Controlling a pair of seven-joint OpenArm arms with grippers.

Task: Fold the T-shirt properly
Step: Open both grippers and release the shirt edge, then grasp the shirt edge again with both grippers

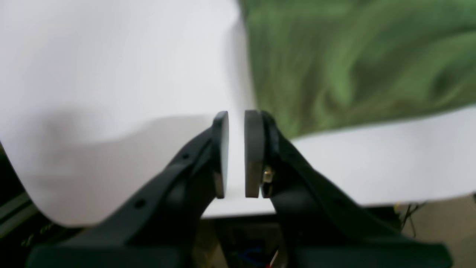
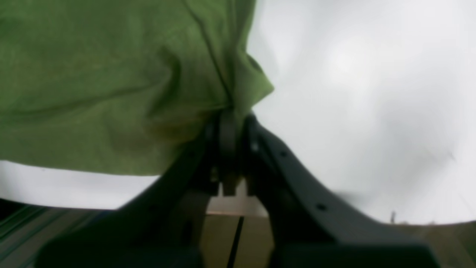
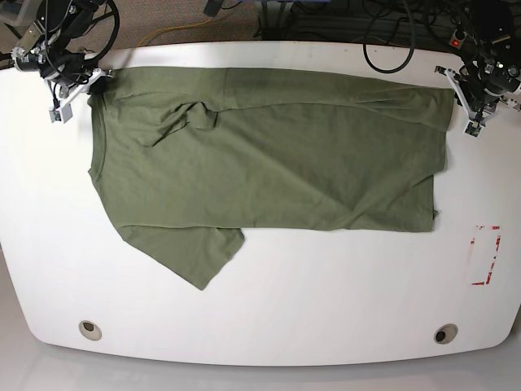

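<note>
The olive-green T-shirt [image 3: 269, 155] lies spread across the white table [image 3: 326, 309], wrinkled, with one sleeve [image 3: 203, 252] pointing toward the front edge. At the back left corner of the cloth my right gripper [image 3: 85, 84] is shut on the T-shirt. The right wrist view shows a bunched corner of the T-shirt [image 2: 111, 74] pinched in that right gripper [image 2: 234, 115]. At the back right my left gripper [image 3: 472, 122] stands just off the cloth's edge. In the left wrist view the left gripper [image 1: 236, 115] has its pads nearly together with nothing between them, and the T-shirt [image 1: 353, 56] lies beyond, to the right.
A red-outlined rectangle [image 3: 486, 255] is marked on the table at the right. Two round holes [image 3: 90, 329] [image 3: 444, 333] sit near the front edge. Cables [image 3: 391, 49] run along the back edge behind both arms.
</note>
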